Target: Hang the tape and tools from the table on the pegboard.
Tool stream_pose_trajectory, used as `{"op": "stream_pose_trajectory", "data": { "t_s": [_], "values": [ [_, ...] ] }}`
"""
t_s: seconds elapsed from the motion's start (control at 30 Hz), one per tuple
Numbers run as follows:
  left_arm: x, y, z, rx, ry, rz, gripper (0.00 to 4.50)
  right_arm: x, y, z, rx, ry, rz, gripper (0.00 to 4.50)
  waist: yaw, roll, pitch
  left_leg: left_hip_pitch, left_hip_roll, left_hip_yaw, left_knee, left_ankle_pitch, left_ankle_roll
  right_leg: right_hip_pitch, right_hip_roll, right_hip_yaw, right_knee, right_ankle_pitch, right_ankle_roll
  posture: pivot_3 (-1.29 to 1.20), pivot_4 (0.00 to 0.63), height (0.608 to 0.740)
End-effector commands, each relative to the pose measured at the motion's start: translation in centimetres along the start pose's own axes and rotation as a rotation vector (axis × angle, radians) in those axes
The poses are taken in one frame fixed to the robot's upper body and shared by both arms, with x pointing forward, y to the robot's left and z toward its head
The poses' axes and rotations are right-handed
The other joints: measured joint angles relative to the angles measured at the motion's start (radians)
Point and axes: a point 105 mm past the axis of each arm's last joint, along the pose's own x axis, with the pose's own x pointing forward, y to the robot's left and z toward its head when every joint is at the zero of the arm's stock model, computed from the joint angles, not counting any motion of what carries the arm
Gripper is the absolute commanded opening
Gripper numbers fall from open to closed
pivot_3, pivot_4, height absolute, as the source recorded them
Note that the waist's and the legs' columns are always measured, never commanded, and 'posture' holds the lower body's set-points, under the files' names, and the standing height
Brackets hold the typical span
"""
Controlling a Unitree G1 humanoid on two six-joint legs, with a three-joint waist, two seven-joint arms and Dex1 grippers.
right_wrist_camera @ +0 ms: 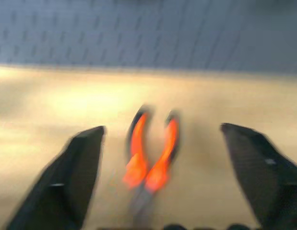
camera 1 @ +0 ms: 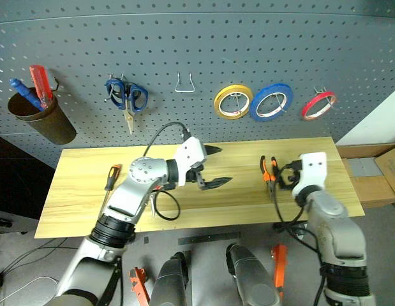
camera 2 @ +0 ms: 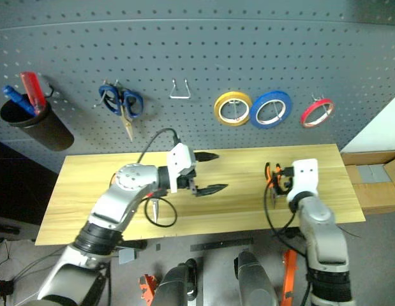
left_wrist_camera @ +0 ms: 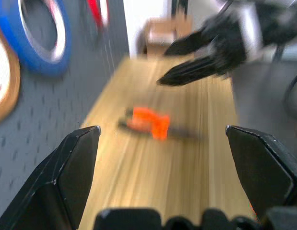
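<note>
1. Bench (camera 1: pixel 248 204): light wooden top, set against the foot of the pegboard (camera 1: pixel 203 51), a dark grey perforated wall panel with metal hooks.
2. Red tape (camera 1: pixel 318 105): thin red ring, hung on the pegboard at the right end of the row of rolls, just beside the blue roll (camera 1: pixel 272 102). The yellow roll (camera 1: pixel 233 101) hangs left of the blue one.
3. Pliers (camera 1: pixel 268 173): orange-and-black handles, lying flat on the right part of the bench, nose pointing toward the near edge. In the right wrist view they lie between the two fingers of the right claw, not touched by either.
4. Screwdriver (camera 1: pixel 111 178): orange-and-black handle, lying on the left part of the bench, just beside the left arm.
5. Red-handled scissors: too hidden to tell; a small red part shows under the left forearm on the bench.
6. Blue-handled scissors (camera 1: pixel 127 97): hung on the pegboard, blades down.
7. Empty wire hook (camera 1: pixel 184 83): on the pegboard between the blue-handled scissors and the yellow roll.
8. Brown cup (camera 1: pixel 43 118): mounted at the left of the pegboard, holding a red-handled and a blue-handled tool.
9. Left claw (camera 1: pixel 216 167): over the middle of the bench, pointing to the right, jaws spread wide, holding nothing.
10. Right claw (right_wrist_camera: pixel 160 158): low over the right part of the bench at the pliers, jaws spread wide, holding nothing.
</note>
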Motion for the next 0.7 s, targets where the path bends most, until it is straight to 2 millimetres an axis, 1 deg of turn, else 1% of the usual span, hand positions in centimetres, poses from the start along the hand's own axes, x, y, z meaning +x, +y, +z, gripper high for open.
{"op": "stream_pose_trajectory", "data": {
  "t_s": [0.03,0.13,0.2,0.23,0.3,0.4,0.53,0.7],
  "values": [
    [-0.8,0.4,-0.5,0.094,0.049,-0.035,4.5,0.5,-0.6,0.6,0.005,0.04,-0.078,4.48,0.002,0.0,0.0,0.0,0.0,0.0,0.0,0.0,0.0,0.0,0.0,0.0,0.0,0.0,0.0,-0.22,0.315,0.74],
    [-1.2,0.4,-1.6,0.129,0.101,-0.068,4.5,1.8,-0.8,-0.2,0.059,0.136,-0.086,4.48,0.003,0.0,0.0,-0.001,0.0,0.0,0.001,0.001,0.0,0.0,-0.002,0.0,-0.001,0.0,0.0,-0.21,0.309,0.74],
    [-1.2,0.6,-1.6,0.129,0.099,-0.067,4.5,2.9,-0.9,-0.4,0.099,0.176,-0.081,4.48,0.005,0.0,0.0,-0.002,0.0,0.0,0.0,0.001,0.0,0.0,-0.003,-0.001,-0.001,0.001,-0.001,-0.21,0.304,0.74],
    [-1.2,0.7,-1.6,0.13,0.098,-0.066,4.5,3.5,-0.9,-0.5,0.106,0.197,-0.082,4.48,0.005,0.0,0.0,-0.004,-0.001,-0.001,0.0,0.001,0.001,-0.001,-0.003,-0.002,-0.001,0.003,-0.005,-0.21,0.304,0.74],
    [-1.2,0.7,-1.6,0.131,0.097,-0.068,4.5,4.4,-1.1,-0.8,0.11,0.227,-0.088,4.48,0.005,0.0,0.0,-0.006,-0.001,-0.002,0.0,0.0,0.001,-0.003,-0.003,-0.002,-0.001,0.003,-0.005,-0.21,0.304,0.74],
    [-1.0,0.6,-1.5,0.133,0.092,-0.07,4.5,5.8,-1.7,-1.7,0.1,0.276,-0.109,4.48,0.005,0.0,0.0,-0.008,-0.001,-0.002,0.0,0.0,0.001,-0.004,-0.003,-0.003,-0.001,0.004,-0.005,-0.19,0.294,0.74],
    [-0.9,0.9,-1.2,0.14,0.088,-0.068,4.5,7.1,-2.3,-2.7,0.082,0.317,-0.127,4.48,0.005,0.0,0.0,-0.008,-0.001,-0.002,0.0,0.0,0.001,-0.005,-0.004,-0.003,-0.001,0.004,-0.005,-0.18,0.29,0.74],
    [-0.9,1.3,-1.2,0.147,0.089,-0.059,4.5,8.2,-2.1,-3.3,0.073,0.35,-0.107,4.48,0.004,0.0,0.0,-0.008,-0.002,-0.002,0.001,0.0,0.001,-0.005,-0.004,-0.003,0.0,0.004,-0.005,-0.18,0.285,0.74]
  ]
}}
